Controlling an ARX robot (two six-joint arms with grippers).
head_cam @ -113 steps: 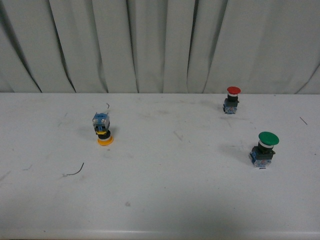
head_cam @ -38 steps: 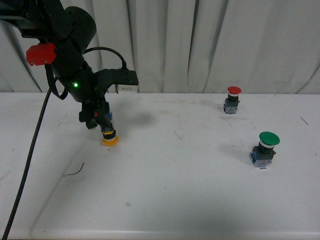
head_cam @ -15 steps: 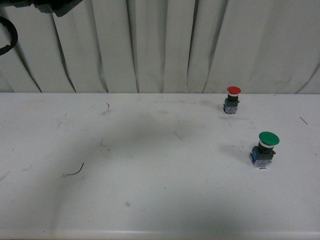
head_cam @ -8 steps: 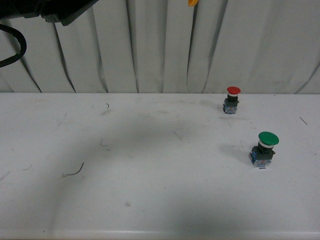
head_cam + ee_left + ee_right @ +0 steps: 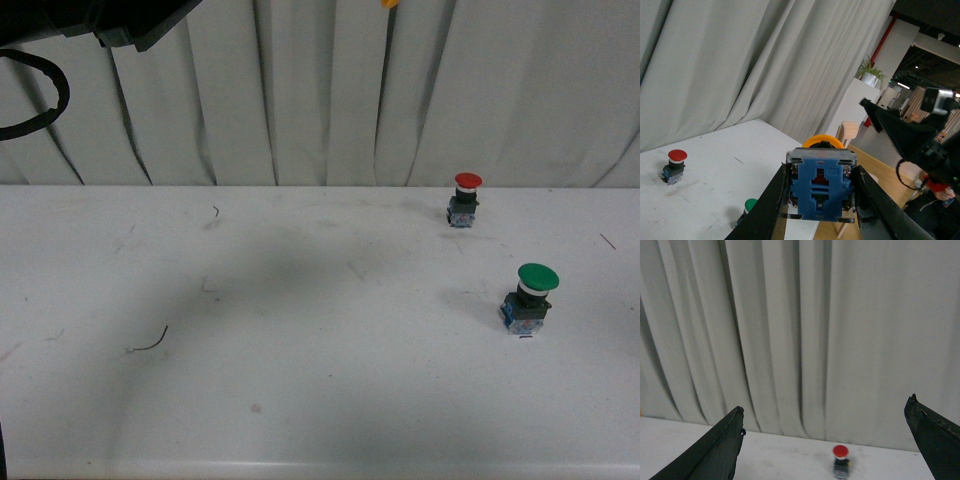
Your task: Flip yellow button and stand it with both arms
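Note:
High above the table, my left gripper (image 5: 821,197) is shut on the yellow button (image 5: 821,187). Its blue contact block faces the wrist camera and its yellow cap (image 5: 823,142) points away. In the front view only a sliver of the yellow cap (image 5: 389,3) shows at the top edge, and part of the left arm (image 5: 110,20) fills the top-left corner. My right gripper (image 5: 825,440) is open with nothing between its fingers (image 5: 710,450), facing the curtain. A dark wedge of the right arm (image 5: 902,137) shows beyond the held button.
A red-capped button (image 5: 467,198) stands at the back right of the white table (image 5: 300,380), and a green-capped button (image 5: 536,295) stands nearer on the right. A small wire scrap (image 5: 150,342) lies at the left. A grey curtain (image 5: 330,90) hangs behind.
The left arm has lifted the yellow button off the table and out of the front view's frame. Over the last second its yellow cap has stayed in view at the top edge.

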